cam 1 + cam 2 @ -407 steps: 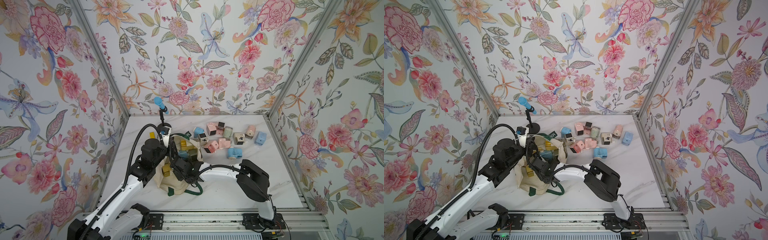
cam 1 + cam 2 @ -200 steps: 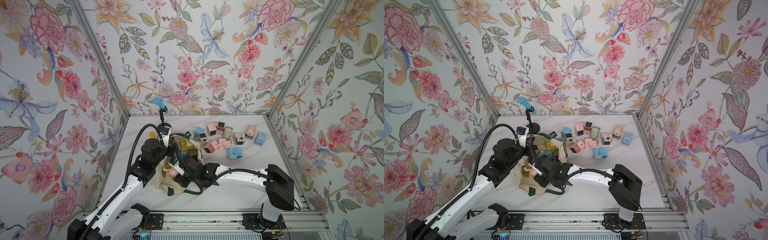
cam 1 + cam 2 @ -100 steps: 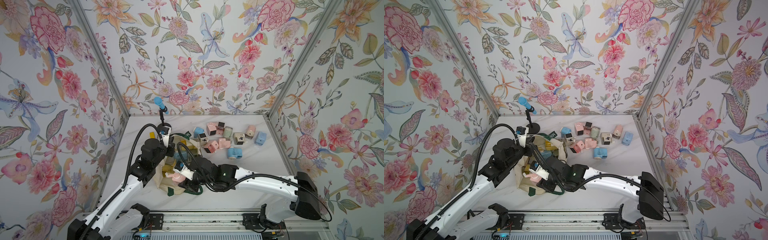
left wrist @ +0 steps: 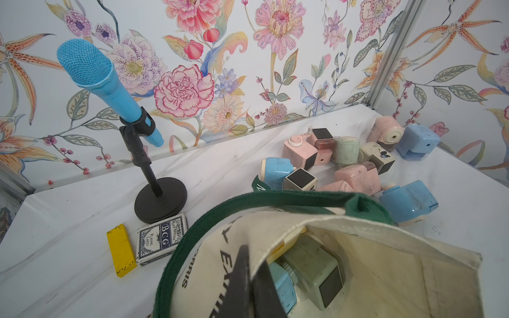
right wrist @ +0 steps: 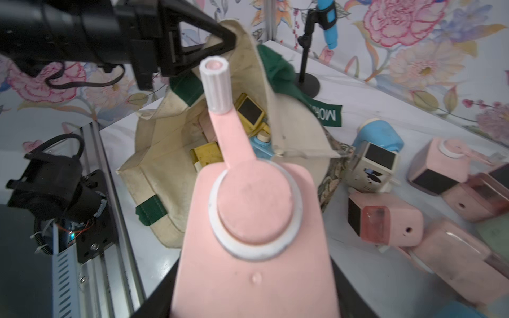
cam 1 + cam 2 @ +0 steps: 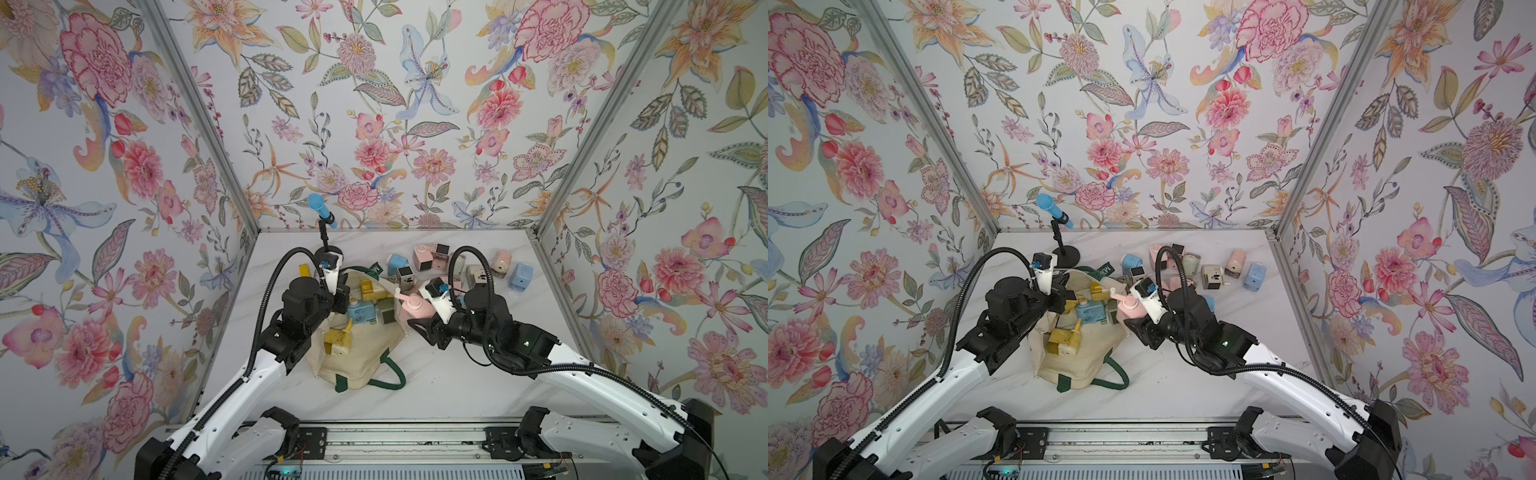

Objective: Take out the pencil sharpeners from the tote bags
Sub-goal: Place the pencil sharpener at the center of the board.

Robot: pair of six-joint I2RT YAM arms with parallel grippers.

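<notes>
Now: marble tabletop (image 6: 457, 382), floral walls (image 6: 374, 124); left tool (image 4: 248, 278) pinches tote (image 6: 361, 361), right tool (image 6: 417, 318) clamps pink sharpener (image 5: 253, 234).

Top views overhead, wrist views close, all sharing the tote bag (image 6: 357, 357)

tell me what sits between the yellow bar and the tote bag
A deck of playing cards lies flat between the yellow bar and the tote bag, close beside the bar. The left wrist view shows it.

Blue microphone (image 4: 93, 79) on stand (image 4: 160, 202), card deck (image 4: 162, 238) beside yellow bar (image 4: 120, 249).
</notes>
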